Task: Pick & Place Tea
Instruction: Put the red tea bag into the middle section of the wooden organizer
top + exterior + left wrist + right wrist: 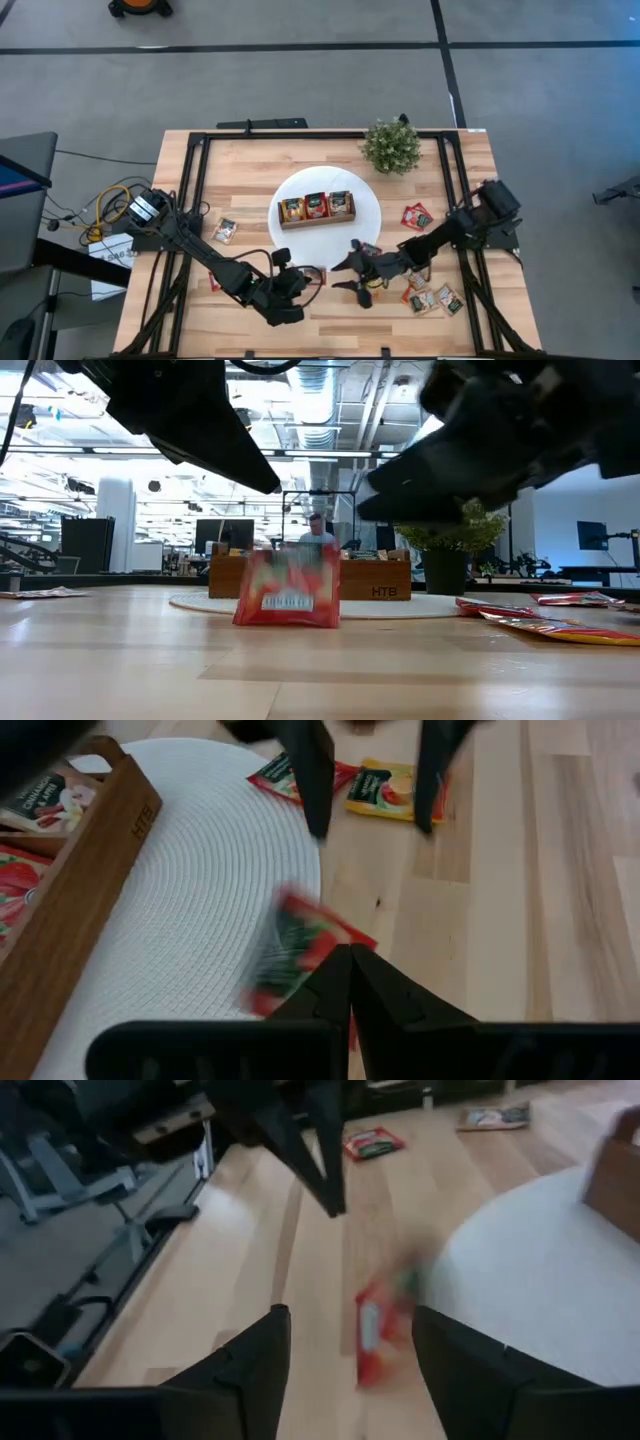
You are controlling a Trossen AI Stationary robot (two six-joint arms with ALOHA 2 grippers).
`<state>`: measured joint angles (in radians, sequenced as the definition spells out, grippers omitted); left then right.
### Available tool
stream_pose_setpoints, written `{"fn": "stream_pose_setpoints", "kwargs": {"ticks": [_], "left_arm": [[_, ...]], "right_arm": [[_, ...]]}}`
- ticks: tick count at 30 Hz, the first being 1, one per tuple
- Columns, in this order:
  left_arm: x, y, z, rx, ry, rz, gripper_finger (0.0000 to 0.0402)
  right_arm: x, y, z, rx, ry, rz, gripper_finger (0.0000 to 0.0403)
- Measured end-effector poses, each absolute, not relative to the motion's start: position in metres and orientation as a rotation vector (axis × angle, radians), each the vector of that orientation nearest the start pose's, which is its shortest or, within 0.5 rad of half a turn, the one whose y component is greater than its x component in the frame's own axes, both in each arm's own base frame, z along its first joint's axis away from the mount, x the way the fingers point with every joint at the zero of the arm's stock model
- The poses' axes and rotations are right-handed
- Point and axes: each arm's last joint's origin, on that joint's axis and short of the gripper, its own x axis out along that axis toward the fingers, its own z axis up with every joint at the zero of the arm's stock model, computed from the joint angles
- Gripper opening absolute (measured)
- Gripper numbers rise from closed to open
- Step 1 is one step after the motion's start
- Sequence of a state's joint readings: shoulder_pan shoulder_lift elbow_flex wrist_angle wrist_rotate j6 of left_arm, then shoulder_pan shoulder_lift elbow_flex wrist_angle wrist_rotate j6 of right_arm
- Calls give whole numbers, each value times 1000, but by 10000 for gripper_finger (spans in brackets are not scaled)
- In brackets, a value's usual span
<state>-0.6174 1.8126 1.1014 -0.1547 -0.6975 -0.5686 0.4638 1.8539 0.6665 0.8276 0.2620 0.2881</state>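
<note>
A red tea sachet (pixel 288 588) stands on edge on the wooden table (pixel 330 325), just beside the white disc (pixel 372 215). The left gripper (pixel 348 965) is clenched beside it. The right gripper (pixel 350 1350) is spread open, grasping nothing. Farther off, sachets fill the wooden box (pixel 316 208).

I work in an open-plan office-lab: behind my table (pixel 120 660) stand desks with monitors (pixel 222 532) (ceiling ducts (pixel 318 395) exposed), a seated person (pixel 316 530).
</note>
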Motion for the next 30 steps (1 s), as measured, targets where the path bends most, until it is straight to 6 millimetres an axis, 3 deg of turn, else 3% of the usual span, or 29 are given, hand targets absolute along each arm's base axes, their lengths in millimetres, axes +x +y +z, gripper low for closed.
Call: {"fn": "stream_pose_setpoints", "kwargs": {"ticks": [6, 13, 18, 22, 26, 30], "left_arm": [[309, -197, 177, -15, 627, 265, 0], [309, -198, 173, -82, 670, 231, 0], [312, -202, 157, -121, 722, 196, 0], [316, -209, 133, -97, 767, 151, 0], [320, -208, 111, -58, 795, 174, 0], [323, -206, 106, -62, 781, 219, 0]], "right_arm": [[328, 154, 116, 31, 463, 120, 191], [343, 139, 117, 73, 627, 17, 151], [351, 114, 115, 213, 676, -13, 143], [357, 97, 112, 336, 723, 43, 150], [356, 90, 109, 376, 765, 33, 158], [355, 89, 108, 389, 780, 28, 158]]}}
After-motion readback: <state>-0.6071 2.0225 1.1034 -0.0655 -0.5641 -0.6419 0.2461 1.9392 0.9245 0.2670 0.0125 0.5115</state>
